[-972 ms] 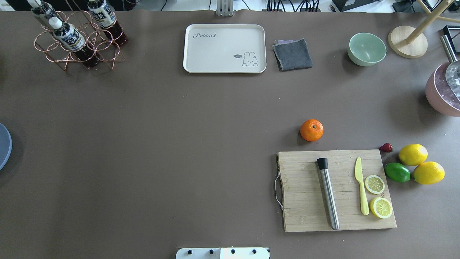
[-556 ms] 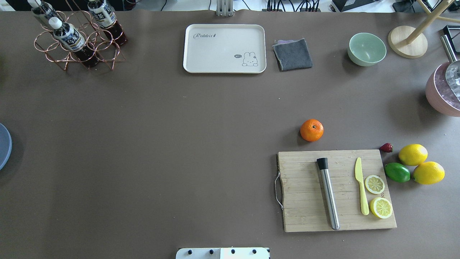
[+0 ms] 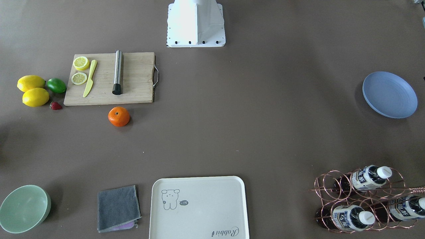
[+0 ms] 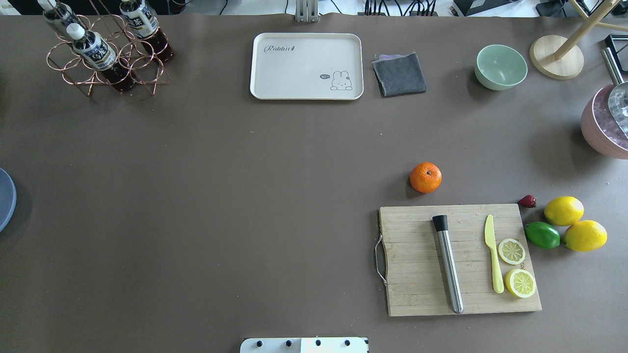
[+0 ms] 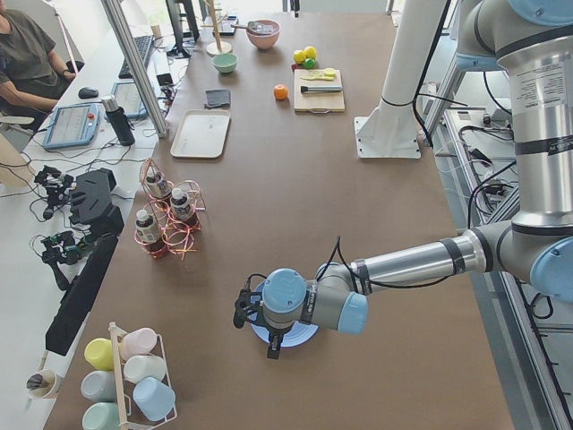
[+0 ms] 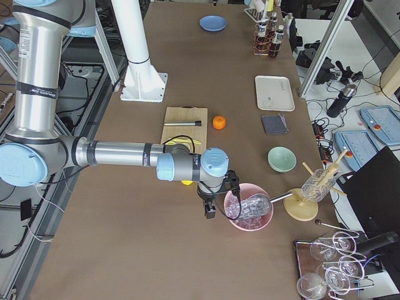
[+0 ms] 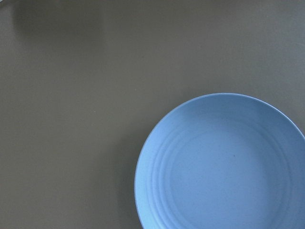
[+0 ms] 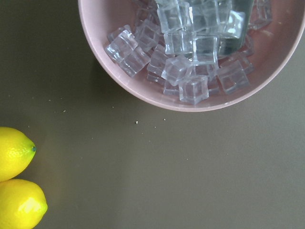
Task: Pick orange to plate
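Note:
The orange [image 4: 426, 177] rests on the brown table just beyond the cutting board [image 4: 461, 260]; it also shows in the front view [image 3: 119, 116] and both side views [image 5: 281, 91] [image 6: 218, 122]. The periwinkle-blue plate [image 3: 389, 94] lies empty at the table's far left end, only its rim [image 4: 6, 198] reaching into the overhead view. My left gripper [image 5: 273, 345] hangs over the plate [image 7: 224, 167], far from the orange. My right gripper [image 6: 209, 209] hovers beside the pink ice bowl [image 6: 249, 207]. I cannot tell whether either gripper is open or shut.
Two lemons [image 4: 564, 211], a lime [image 4: 542, 235] and a strawberry [image 4: 527, 201] lie right of the board, which carries a metal muddler [image 4: 449, 267], yellow knife and lemon slices. A cream tray [image 4: 306, 66], grey cloth [image 4: 399, 74], green bowl [image 4: 501, 66] and bottle rack [image 4: 105, 54] line the far edge.

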